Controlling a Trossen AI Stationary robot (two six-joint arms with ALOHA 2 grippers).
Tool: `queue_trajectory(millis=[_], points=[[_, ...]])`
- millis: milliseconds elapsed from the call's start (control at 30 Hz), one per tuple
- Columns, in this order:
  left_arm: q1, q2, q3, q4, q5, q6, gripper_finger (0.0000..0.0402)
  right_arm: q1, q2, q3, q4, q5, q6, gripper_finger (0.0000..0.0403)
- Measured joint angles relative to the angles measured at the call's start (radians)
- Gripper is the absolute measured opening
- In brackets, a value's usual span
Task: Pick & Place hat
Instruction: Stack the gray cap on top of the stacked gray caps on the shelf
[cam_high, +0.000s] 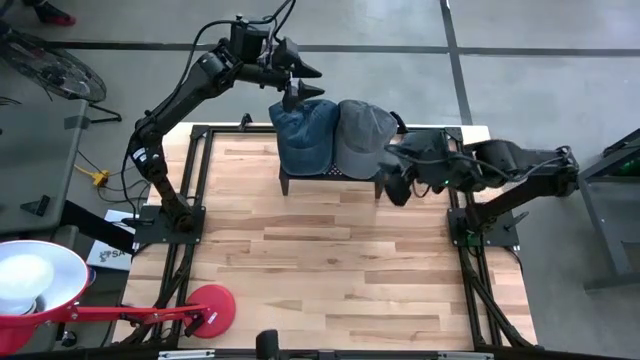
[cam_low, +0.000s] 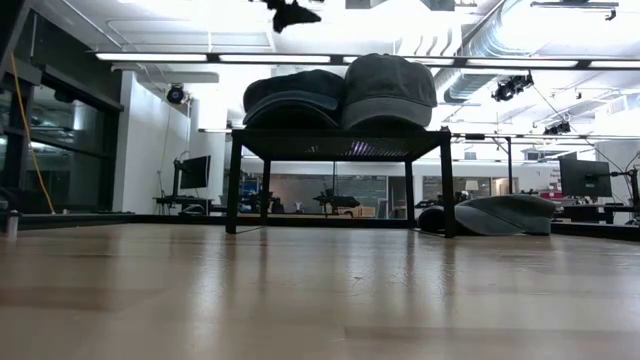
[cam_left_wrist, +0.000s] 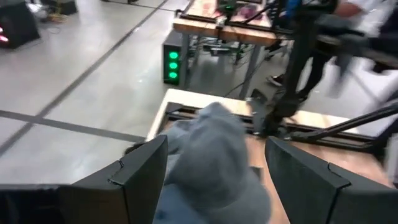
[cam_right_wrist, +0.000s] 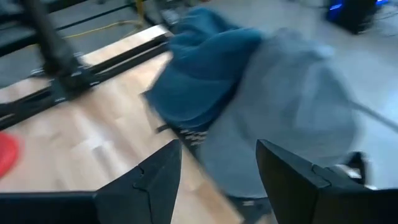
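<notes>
Wooden table (cam_high: 330, 260), two caps on a black stand (cam_low: 340, 145), brims visible; both end effectors released, empty.

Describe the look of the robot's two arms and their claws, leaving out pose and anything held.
Both arms are dark, almost black, built of jointed tubular links on black bases at the table's sides. The left claw and the right claw each end in two flat, dark, angular fingers, broad in the wrist views. Thin dark cables run along the left arm. No markings are readable.
</notes>
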Motion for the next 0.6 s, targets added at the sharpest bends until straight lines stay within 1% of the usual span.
queue_trajectory(millis=[100, 267, 433, 600], points=[[-0.019, 0.0, 0.03, -0.014, 0.009, -0.037, 0.0266, -0.034, -0.017, 0.0, -0.036, 0.048, -0.001, 0.02], [-0.045, -0.004, 0.044, -0.03, 0.012, -0.089, 0.0266, -0.112, -0.038, 0.0, -0.097, 0.09, 0.01, 0.02], [-0.059, -0.012, 0.044, -0.032, 0.013, -0.139, 0.0266, -0.214, -0.039, 0.0, -0.173, 0.093, 0.018, 0.02], [-0.07, -0.017, 0.044, -0.067, -0.005, -0.168, 0.0266, -0.342, -0.039, -0.002, -0.357, 0.06, 0.144, 0.02]])
